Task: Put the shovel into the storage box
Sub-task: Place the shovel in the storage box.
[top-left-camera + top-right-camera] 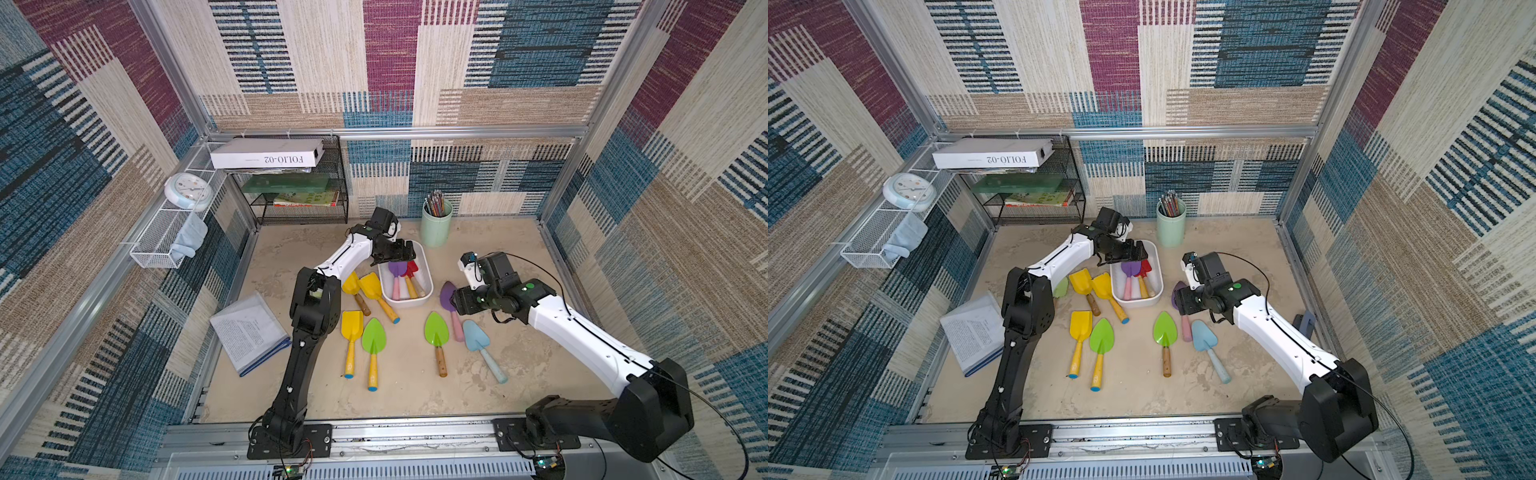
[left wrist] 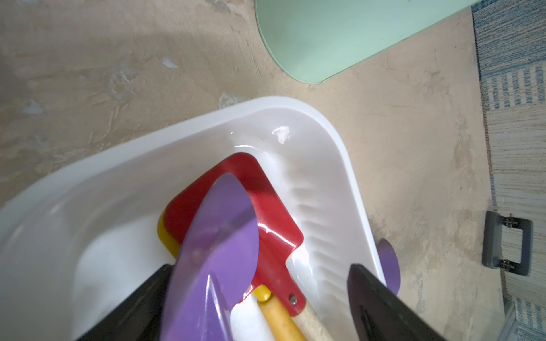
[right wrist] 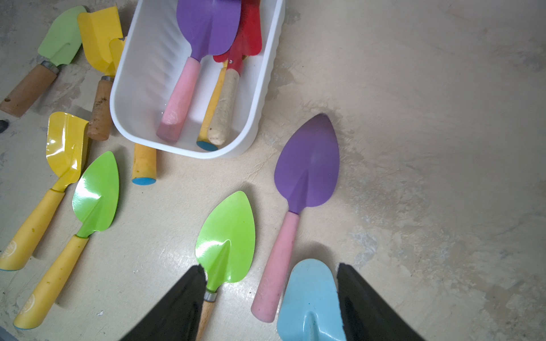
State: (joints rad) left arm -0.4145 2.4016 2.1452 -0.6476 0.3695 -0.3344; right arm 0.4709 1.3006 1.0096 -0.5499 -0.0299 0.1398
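Near the middle of the counter (image 1: 415, 399) sits the storage box (image 1: 405, 304), a plain white tub with rounded corners, low walls and a ribbed inner side. We see three shovels lying in it, blades toward 12 o'clock. One is a purple shovel (image 2: 215, 251) with a pointed, leaf-shaped blade and a pink handle. Beside it is a red shovel (image 1: 412, 269) with a squared blade and a pale wooden handle. Under that lies a yellow shovel (image 2: 165, 236) whose yellow handle ends in a blue tip.

Our left end effector (image 2: 260, 267) hangs over the box's 12 o'clock end, fingers spread wide with the purple blade between them. We cannot tell whether a finger touches it.

At the box's 4 o'clock, our right end effector (image 3: 269, 266) hovers over the counter, also open and gripping nothing. Its wrist view shows the pink handle of a second purple shovel (image 3: 307, 165) and a light blue shovel (image 3: 310, 295) between its fingers.
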